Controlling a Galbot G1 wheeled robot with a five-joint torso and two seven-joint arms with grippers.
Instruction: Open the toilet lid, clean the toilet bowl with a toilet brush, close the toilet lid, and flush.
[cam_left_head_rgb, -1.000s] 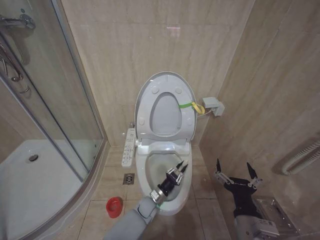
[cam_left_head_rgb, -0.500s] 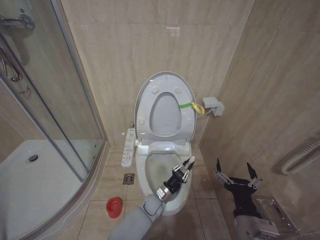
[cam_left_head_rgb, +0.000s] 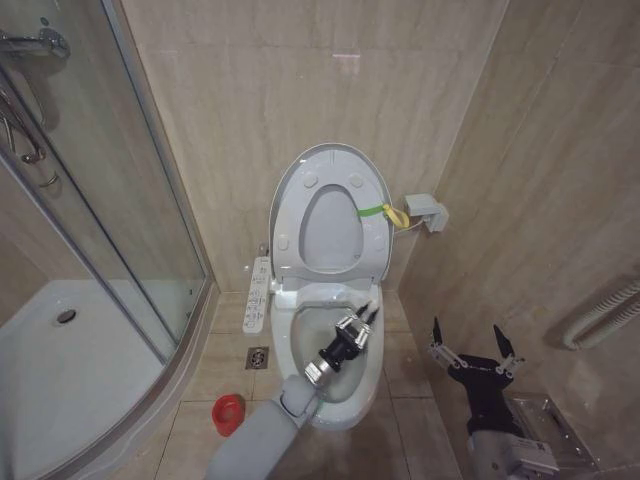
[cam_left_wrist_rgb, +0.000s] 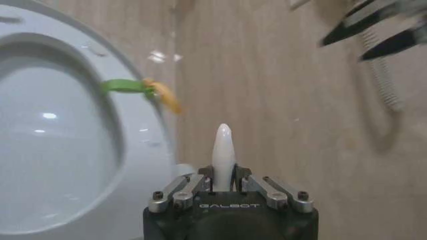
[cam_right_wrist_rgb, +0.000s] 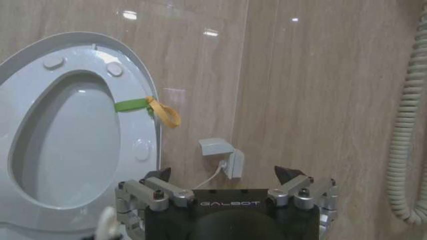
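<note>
Left tool (cam_left_head_rgb: 366, 322) is clamped on the toilet brush (cam_left_wrist_rgb: 222, 150) handle, over the toilet bowl (cam_left_head_rgb: 300, 375) with the toilet lid (cam_left_head_rgb: 330, 220) standing open behind. I'd keep the grip firm and sweep inside the rim. Right tool (cam_left_head_rgb: 474, 345), fingers apart, waits right of the bowl.

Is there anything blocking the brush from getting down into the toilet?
Nothing visible does. The toilet lid stands raised against the wall, so the toilet bowl is open from above. The left gripper is shut on the toilet brush handle right over the bowl. The right gripper waits open, off to the side.
</note>
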